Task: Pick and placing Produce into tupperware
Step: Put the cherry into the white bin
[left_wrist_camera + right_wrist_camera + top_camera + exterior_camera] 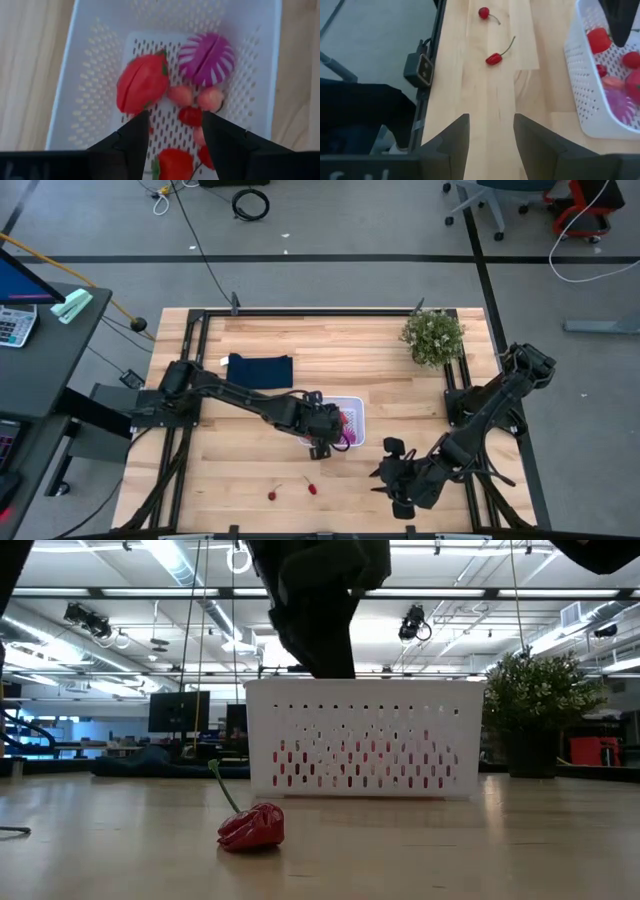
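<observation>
The white perforated tupperware (pixel 352 406) (pixel 365 737) (pixel 90 95) sits mid-table. Inside lie a larger red piece (pixel 142 84), a purple ribbed ball (pixel 207 57), pinkish bits (pixel 210 98) and small red bits (pixel 190 116). My left gripper (pixel 175 122) (pixel 322 442) hovers open over the tupperware's near part, pointing down, holding nothing. Two small red stemmed pieces (pixel 271 495) (pixel 312 489) (pixel 494 58) (pixel 483 12) lie on the table nearer the front edge; one shows in the low view (pixel 252 825). My right gripper (pixel 490 132) (pixel 388 470) waits open, right of the tupperware, well above the table.
A dark navy folded cloth (pixel 259 370) lies left of and beyond the tupperware. A green potted plant (pixel 433 337) (pixel 540 710) stands at the far right corner. Black frame rails (pixel 432 75) run along the table's sides. Bare wood (pixel 230 470) lies around the two red pieces.
</observation>
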### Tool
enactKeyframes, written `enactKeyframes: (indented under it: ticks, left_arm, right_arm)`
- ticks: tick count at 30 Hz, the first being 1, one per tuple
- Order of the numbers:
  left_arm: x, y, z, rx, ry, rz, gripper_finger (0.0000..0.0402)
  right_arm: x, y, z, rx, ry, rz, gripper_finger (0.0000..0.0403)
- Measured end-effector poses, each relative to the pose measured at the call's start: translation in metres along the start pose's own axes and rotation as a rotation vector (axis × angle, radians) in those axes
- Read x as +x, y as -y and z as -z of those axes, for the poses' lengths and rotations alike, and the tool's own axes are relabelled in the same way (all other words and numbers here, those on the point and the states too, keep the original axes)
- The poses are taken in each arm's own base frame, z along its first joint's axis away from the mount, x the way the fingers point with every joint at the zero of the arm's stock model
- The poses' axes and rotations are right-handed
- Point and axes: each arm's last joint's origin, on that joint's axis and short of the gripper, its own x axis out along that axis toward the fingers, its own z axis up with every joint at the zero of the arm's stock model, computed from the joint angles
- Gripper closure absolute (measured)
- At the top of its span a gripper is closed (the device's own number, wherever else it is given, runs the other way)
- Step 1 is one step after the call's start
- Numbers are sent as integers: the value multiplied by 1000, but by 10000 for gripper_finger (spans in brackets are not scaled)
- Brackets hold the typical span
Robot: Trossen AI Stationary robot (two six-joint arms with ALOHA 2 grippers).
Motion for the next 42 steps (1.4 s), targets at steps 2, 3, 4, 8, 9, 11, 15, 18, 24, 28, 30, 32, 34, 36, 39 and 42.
enactKeyframes:
  ticks: [2, 3, 4, 8, 9, 11, 15, 18, 24, 28, 30, 32, 34, 36, 39, 42]
  left_arm:
    - [-1, 4, 1, -18, -4, 24, 209]
    - [-3, 6, 2, -24, -7, 45, 208]
    - [-6, 8, 2, -34, -12, 71, 208]
    - [-28, 15, 0, -56, -51, 189, 218]
    - [-34, 15, -1, -55, -77, 201, 222]
    - [-50, 15, -3, -41, -144, 203, 229]
    - [-87, 14, -6, -38, -243, 169, 243]
    - [-111, 17, -5, -35, -295, 150, 251]
    - [-129, 34, 0, 25, -229, 76, 268]
    - [-130, 43, 7, 102, -217, 45, 277]
    - [-131, 45, 9, 116, -221, 25, 282]
    - [-132, 45, 11, 120, -223, 13, 286]
    - [-132, 46, 11, 120, -222, 14, 291]
    - [-133, 47, 12, 109, -223, 12, 295]
    - [-133, 47, 13, 109, -229, 6, 300]
    - [-134, 48, 14, 106, -232, 4, 305]
  right_arm:
    - [-1, -2, 2, -5, -1, -7, 241]
    - [-2, -3, 2, -7, -1, -10, 241]
    - [-2, -4, 2, -7, 3, -15, 241]
    - [4, -8, -3, 26, 110, 15, 241]
    - [9, -9, -5, 32, 140, 22, 241]
    - [24, -11, -7, 35, 185, 19, 241]
    - [70, -14, -4, 1, 255, -5, 241]
    - [106, -9, 2, -16, 294, -8, 241]
    - [155, 10, 3, 131, 248, -3, 241]
    - [176, 8, 1, 150, 225, -36, 241]
    - [188, 4, 1, 126, 220, -37, 241]
    - [199, 0, 4, 87, 214, -30, 241]
    - [210, -4, 5, 36, 204, -1, 241]
    - [214, -6, 2, -5, 194, 32, 241]
    - [219, -7, 1, -60, 162, 108, 241]
    - [217, -7, -1, -100, 130, 162, 241]
